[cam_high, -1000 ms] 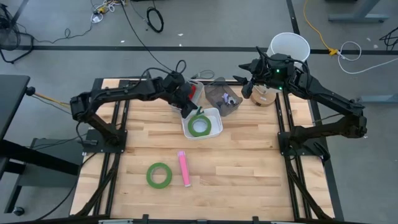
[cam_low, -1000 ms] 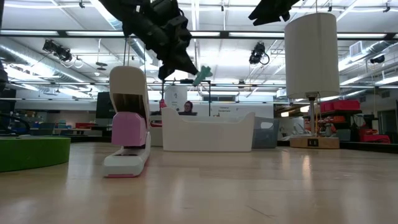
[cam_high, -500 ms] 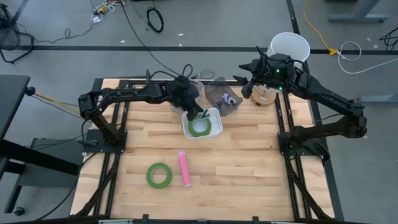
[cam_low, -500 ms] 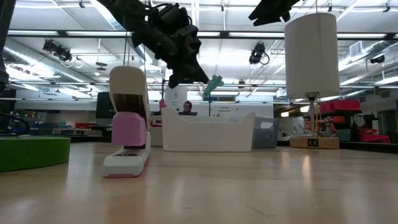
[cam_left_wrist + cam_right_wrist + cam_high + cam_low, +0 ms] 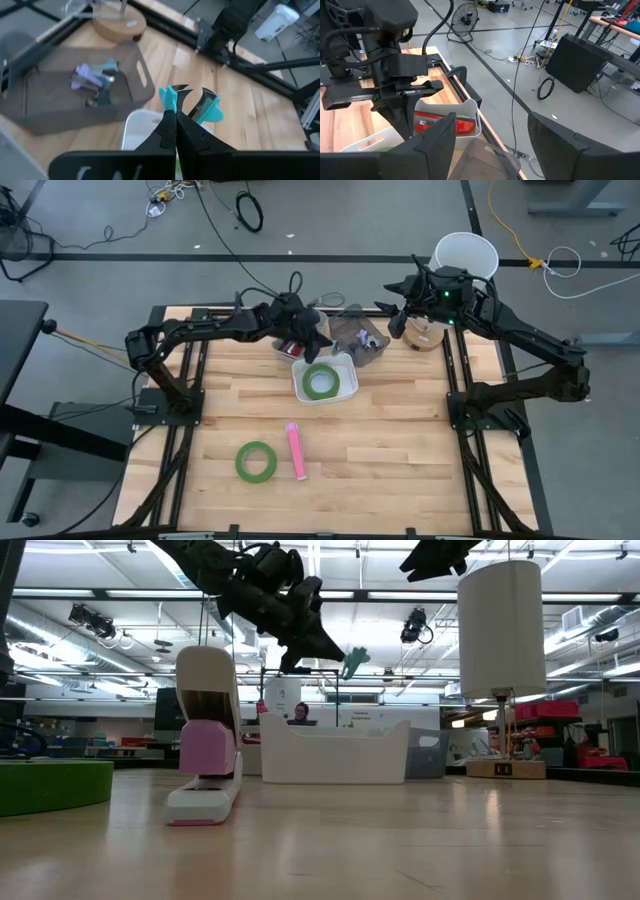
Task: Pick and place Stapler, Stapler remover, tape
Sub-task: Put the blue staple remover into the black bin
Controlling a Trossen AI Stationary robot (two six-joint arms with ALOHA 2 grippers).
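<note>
My left gripper [image 5: 316, 338] is shut on a teal staple remover [image 5: 192, 102] and holds it in the air [image 5: 352, 660] between a white tray [image 5: 300, 386] and a grey tray [image 5: 372, 356]. A green tape roll [image 5: 320, 381] lies flat in the white tray. A second green roll [image 5: 256, 462] lies flat on the table near the front. A pink and white stapler [image 5: 296, 450] lies beside it. A long red tool lies in a small white bin. My right gripper [image 5: 495, 150] is open and empty, high at the far right. My left gripper pinches the staple remover by one of its teal grip wings [image 5: 169, 100] between the free ends of its two fingers [image 5: 170, 131]. The remover's metal claws and its other wing [image 5: 212, 111] stick out past the fingertips. It is lifted clear of the trays.
The grey tray holds purple and teal staple removers [image 5: 92, 77]. A lamp with a white shade [image 5: 465, 252] and a round wooden base [image 5: 428, 335] stands at the far right, right by my right gripper. Bare wood lies at the front right.
My left gripper has carried the teal staple remover toward the table's right edge and then toward the far edge, off the white tray and nearer the grey tray. It dipped a little, then rose again, staying shut on the remover.
</note>
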